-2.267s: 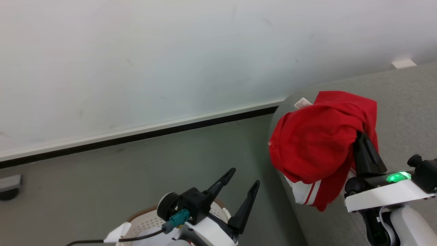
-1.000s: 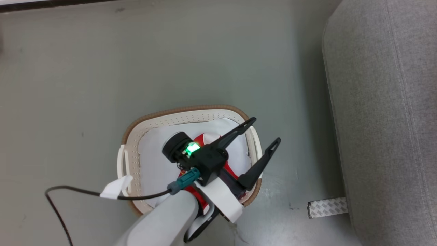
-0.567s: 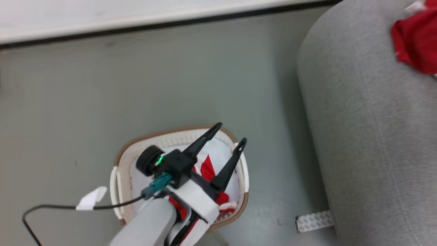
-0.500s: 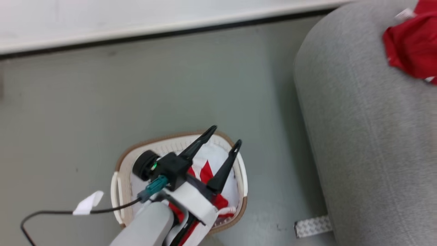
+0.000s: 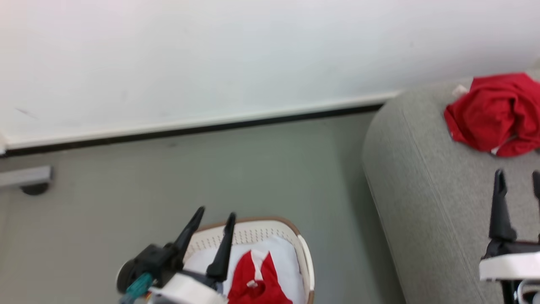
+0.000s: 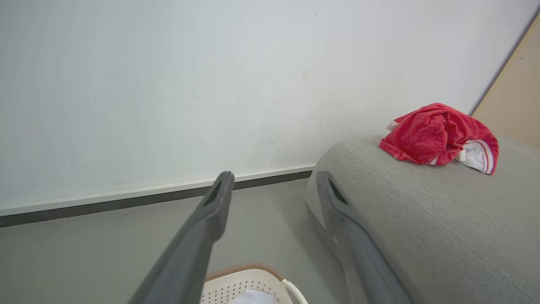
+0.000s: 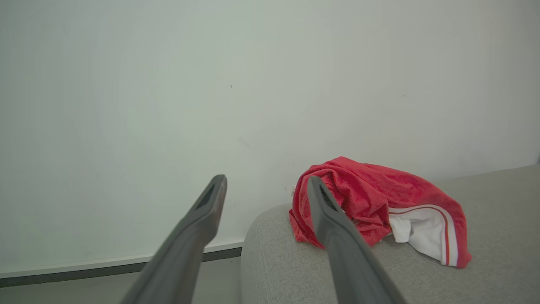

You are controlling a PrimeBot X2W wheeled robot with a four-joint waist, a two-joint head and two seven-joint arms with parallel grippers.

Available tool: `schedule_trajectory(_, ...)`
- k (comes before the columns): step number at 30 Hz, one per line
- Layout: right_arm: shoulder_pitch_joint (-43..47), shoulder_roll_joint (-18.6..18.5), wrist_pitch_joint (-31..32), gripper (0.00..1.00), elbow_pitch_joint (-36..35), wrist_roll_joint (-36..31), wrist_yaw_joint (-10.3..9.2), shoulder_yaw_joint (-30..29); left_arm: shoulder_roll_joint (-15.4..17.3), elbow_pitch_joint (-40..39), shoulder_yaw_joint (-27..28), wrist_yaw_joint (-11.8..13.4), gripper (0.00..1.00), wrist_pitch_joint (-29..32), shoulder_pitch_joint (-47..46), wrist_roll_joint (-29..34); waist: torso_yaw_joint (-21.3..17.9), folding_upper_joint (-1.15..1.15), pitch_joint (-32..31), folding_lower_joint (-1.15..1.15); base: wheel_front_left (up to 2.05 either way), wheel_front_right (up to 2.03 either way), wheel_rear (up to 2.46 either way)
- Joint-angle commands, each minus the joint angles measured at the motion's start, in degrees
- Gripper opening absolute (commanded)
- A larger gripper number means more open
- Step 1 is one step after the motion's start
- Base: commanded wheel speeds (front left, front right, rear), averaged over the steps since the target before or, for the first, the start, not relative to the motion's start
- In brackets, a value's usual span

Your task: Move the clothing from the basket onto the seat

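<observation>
**Head view first: one red piece lying on the seat, another waiting in the basket**

Head view: the left gripper (image 5: 216, 212) is hovering over the basket (image 5: 253, 223), its fingers spread wide and holding nothing. Just below and right of those fingers, a red garment (image 5: 257, 280) is lying crumpled on the white liner (image 5: 289, 257) inside the basket. The right gripper (image 5: 518, 172) is hanging above the seat (image 5: 422, 202), equally wide and empty. A second red garment (image 5: 493, 112) is lying ahead of its fingertips, apart from them.

Left wrist view: the left gripper (image 6: 274, 177) is pointing towards the wall, with the basket (image 6: 240, 287) beneath its fingers and the seat (image 6: 422, 219) to their right. To pick well, it is probably needing to tip downward and pinch a thick red fold, keeping clear of the liner.

Right wrist view: the right gripper (image 7: 266, 181) is gaping with nothing between its jaws. The second garment (image 7: 371, 198) is resting in a heap on the seat (image 7: 295, 261) beyond its right finger, near the rounded edge.
</observation>
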Motion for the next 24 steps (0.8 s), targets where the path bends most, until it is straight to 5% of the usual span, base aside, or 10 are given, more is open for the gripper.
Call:
schedule_trajectory(1,1.81,0.00,0.04,1.00,-0.67,-0.38,-0.13,0.17,-0.24,-0.32,1.19,-0.16,1.00,-0.04,1.73,0.87,2.25,0.00,-3.55,0.01,0.00,0.00,0.00)
schedule_trajectory(13,12.64,2.93,0.05,1.00,-2.49,-7.42,-0.13,2.81,-3.55,-0.94,12.11,-2.91,1.00,-0.04,10.50,5.99,6.50,0.00,-8.58,0.01,0.00,0.00,0.00)
schedule_trajectory(24,15.32,3.22,0.04,1.00,-0.64,-3.51,-0.13,6.11,-5.35,-0.17,17.41,-4.51,1.00,-0.04,13.33,8.59,6.49,0.00,-9.88,0.01,0.00,0.00,0.00)
